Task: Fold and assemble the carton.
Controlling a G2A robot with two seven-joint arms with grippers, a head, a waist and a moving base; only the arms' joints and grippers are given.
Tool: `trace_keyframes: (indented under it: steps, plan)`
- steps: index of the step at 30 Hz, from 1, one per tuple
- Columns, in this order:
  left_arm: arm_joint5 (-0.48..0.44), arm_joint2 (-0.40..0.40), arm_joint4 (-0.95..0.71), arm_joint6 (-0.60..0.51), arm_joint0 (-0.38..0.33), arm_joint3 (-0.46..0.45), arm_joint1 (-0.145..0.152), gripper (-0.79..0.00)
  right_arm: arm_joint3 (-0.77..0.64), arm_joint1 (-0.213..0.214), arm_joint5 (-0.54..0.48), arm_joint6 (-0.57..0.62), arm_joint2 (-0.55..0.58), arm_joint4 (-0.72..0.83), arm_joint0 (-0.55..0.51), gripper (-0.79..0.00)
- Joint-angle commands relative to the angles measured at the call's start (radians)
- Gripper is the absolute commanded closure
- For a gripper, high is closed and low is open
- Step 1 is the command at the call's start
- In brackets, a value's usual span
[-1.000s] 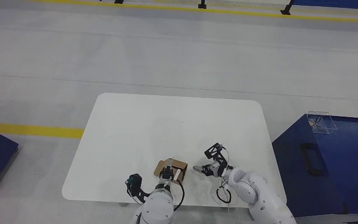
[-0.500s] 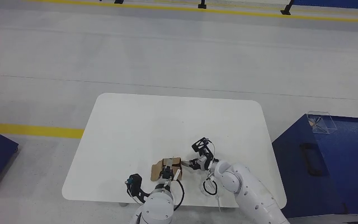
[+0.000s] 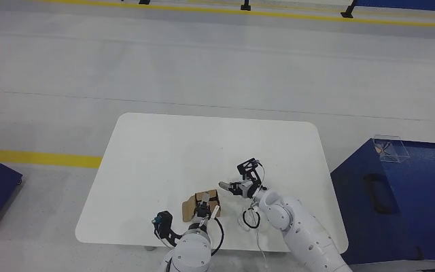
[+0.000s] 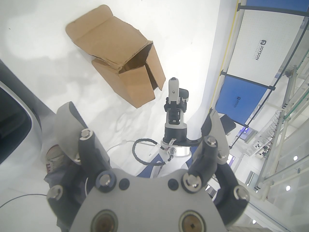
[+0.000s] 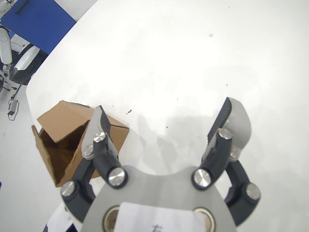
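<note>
A small brown carton [image 3: 201, 202] lies on its side near the white table's [image 3: 204, 149] front edge, partly formed, with loose flaps and one end open [image 4: 137, 59]. My left gripper [image 4: 142, 121] hovers open over the carton, nothing between its fingers. My right gripper [image 3: 228, 188] is open right beside the carton's open end. One of its fingers [image 5: 100, 119] stands in front of the carton's [image 5: 60, 124] side wall, the other over bare table. I cannot tell whether that finger touches the cardboard.
A blue cabinet [image 3: 380, 197] stands to the right of the table with a clear plastic bin [image 3: 389, 148] on top. A black cable loop [image 3: 250, 219] hangs at the right wrist. The table's back and left parts are bare.
My right gripper has moved left across the table to the carton's open end. The carton has shifted slightly left and its flaps have spread. The left arm has barely moved.
</note>
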Motion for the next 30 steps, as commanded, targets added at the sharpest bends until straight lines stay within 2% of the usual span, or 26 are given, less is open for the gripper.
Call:
trace_keyframes:
  steps: [1, 3, 7, 12, 14, 24, 26, 30]
  plan:
    - [0.000, 0.000, 0.000, 0.000, 0.000, 0.000, 0.000, -0.785, -0.003, 0.000, 0.000, -0.003, 0.000, 0.000, -0.002, -0.785]
    - [0.000, 0.000, 0.000, 0.000, 0.000, 0.000, 0.000, -0.785, -0.050, 0.000, 0.034, -0.044, 0.001, -0.027, -0.022, -0.785]
    - [0.000, 0.000, 0.000, 0.000, 0.000, 0.000, 0.000, -0.785, -0.234, 0.010, 0.135, -0.221, 0.019, -0.147, -0.141, -0.785]
    - [0.000, 0.000, 0.000, 0.000, 0.000, 0.000, 0.000, -0.785, -0.383, 0.021, 0.228, -0.302, 0.042, -0.240, -0.278, -0.785]
    - [0.000, 0.000, 0.000, 0.000, 0.000, 0.000, 0.000, -0.785, -0.394, 0.018, 0.255, -0.309, 0.038, -0.237, -0.301, -0.785]
    - [0.000, 0.000, 0.000, 0.000, 0.000, 0.000, 0.000, -0.785, -0.382, 0.014, 0.257, -0.286, 0.027, -0.218, -0.301, -0.785]
    - [-0.038, -0.015, -0.009, -0.008, 0.003, -0.015, 0.000, -0.785, -0.382, 0.014, 0.257, -0.286, 0.027, -0.218, -0.301, -0.785]
    - [-0.172, -0.117, -0.155, -0.066, 0.086, -0.085, -0.001, -0.785, -0.391, 0.011, 0.273, -0.282, 0.018, -0.263, -0.298, -0.785]
